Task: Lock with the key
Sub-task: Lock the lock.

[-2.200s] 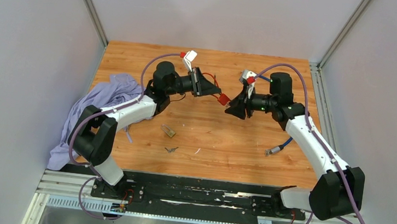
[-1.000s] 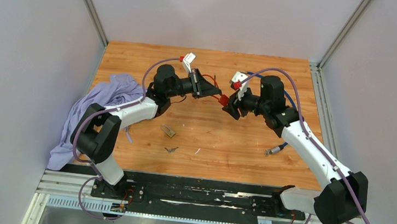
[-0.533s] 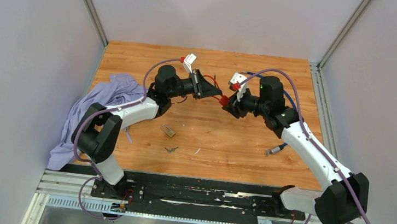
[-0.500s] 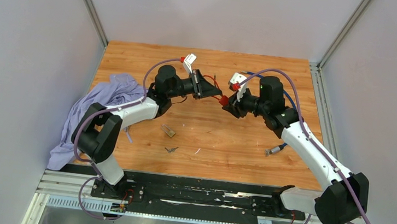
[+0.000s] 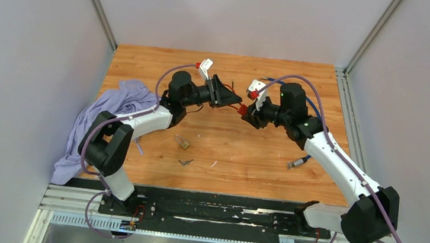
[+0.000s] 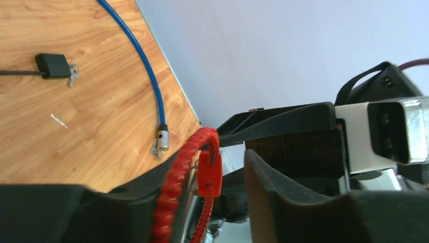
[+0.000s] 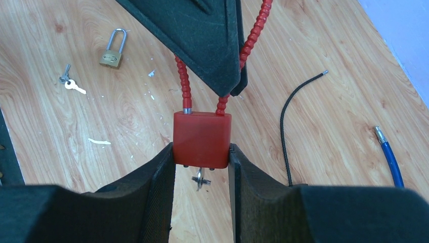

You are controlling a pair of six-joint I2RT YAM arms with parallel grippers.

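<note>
Right wrist view: right claw (image 7: 201,154) clamps the red padlock (image 7: 202,134); left claw (image 5: 232,102) parted around its cable (image 7: 253,35).

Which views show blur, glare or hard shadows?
Top external view: even light, no glare on the table, only soft shadows. Left wrist view: the red cable near the lens looks soft; the blue cable is sharper. Right wrist view: the red padlock is sharp.

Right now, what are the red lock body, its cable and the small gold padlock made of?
Square red padlock body: probably plastic; even colour, dull sheen.
Red ribbed cable shackle: likely plastic-sheathed cable; it bends.
Small gold padlock: brass-looking body, shiny silver metal shackle.
</note>
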